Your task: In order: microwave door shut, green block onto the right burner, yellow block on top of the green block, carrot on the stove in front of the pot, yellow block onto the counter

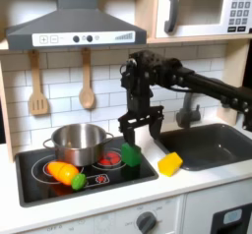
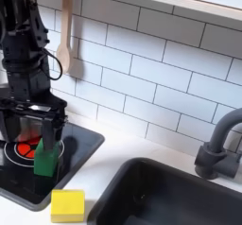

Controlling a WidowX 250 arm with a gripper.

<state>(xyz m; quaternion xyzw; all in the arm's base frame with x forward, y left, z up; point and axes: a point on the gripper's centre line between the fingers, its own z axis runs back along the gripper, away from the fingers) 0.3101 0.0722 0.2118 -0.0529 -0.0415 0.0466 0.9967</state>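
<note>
The gripper (image 1: 137, 133) hangs over the stove (image 1: 30, 187) with its fingers spread apart, one of them over the green block (image 1: 130, 155) that stands on the burner (image 1: 110, 161) at the first exterior view's right. The yellow block (image 1: 170, 163) lies on the counter (image 1: 148, 191) between stove and sink (image 1: 212, 145). The carrot (image 1: 66, 174) lies on the stove before the pot (image 1: 79, 143). The microwave (image 1: 202, 10) door is closed.

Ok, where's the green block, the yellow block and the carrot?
green block (image 2: 44, 159), second exterior view, on its front face.
yellow block (image 2: 67, 205), second exterior view, on its top face.
carrot (image 1: 62, 172), first exterior view, on its orange middle.
</note>
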